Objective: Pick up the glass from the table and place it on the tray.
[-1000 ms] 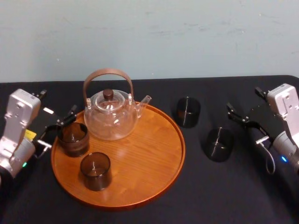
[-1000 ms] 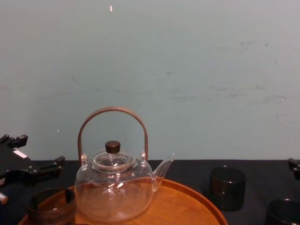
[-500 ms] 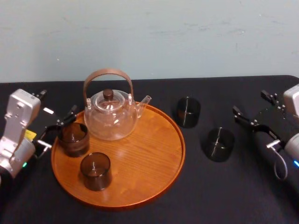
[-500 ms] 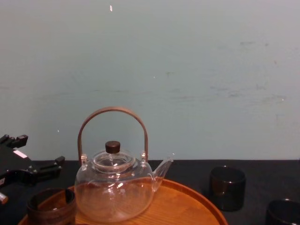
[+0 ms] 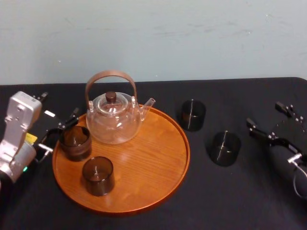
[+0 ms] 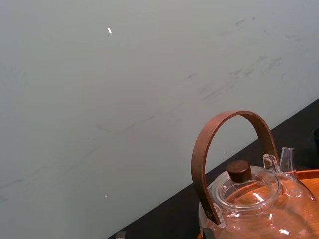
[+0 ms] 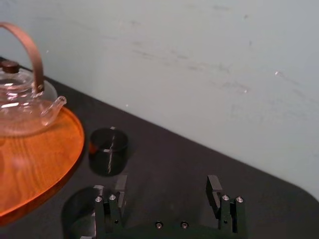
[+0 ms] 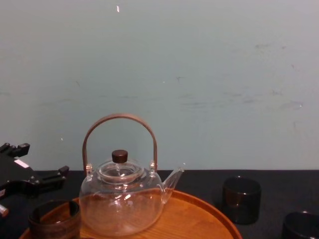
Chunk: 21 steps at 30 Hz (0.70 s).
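Tray sits left of centre on the black desk. Teapot stands on the tray's far side. Two brown glasses are on the tray: left glass at the left rim and front glass nearer, both upright.

Two dark glasses stand upright on the desk, off the tray to the right. The far glass is just beside the tray's rim; the near glass is further right and nearer, apart from the tray.

Left pincer is at the tray's left edge, fingers spread open, just left of the left glass. Cannot tell if it touches it. It grips nothing.

Right pincer is at the far right above the desk, fingers wide open and empty, right of the near glass and clear of it.

In the right wrist view the right pincer shows both fingers apart, with the near glass by one finger, the far glass beyond, and the tray and teapot further off.

In the chest view the left pincer is at the left, beside the left glass.
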Tool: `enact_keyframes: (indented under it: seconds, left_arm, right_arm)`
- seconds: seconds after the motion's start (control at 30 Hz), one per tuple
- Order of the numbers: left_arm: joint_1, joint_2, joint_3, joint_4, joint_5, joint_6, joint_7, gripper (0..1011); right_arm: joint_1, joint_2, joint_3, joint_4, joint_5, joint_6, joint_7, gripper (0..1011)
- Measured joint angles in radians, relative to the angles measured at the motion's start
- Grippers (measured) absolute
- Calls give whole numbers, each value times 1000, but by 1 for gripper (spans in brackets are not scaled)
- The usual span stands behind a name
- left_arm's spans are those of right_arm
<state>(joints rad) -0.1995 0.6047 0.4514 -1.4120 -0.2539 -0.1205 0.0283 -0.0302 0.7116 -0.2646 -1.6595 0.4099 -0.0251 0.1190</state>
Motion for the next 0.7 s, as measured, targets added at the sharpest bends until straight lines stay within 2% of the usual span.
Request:
enact_keyframes:
  seconds: [0.37,0.7]
  left_arm:
    - [0,0,0,0,0,0,0,1001]
    - [0,0,0,0,0,0,0,1001]
  right_arm:
    - [-100,36,38,-70,34,68,62,1002]
    - [-126,56,37,-87,27,118,122,1002]
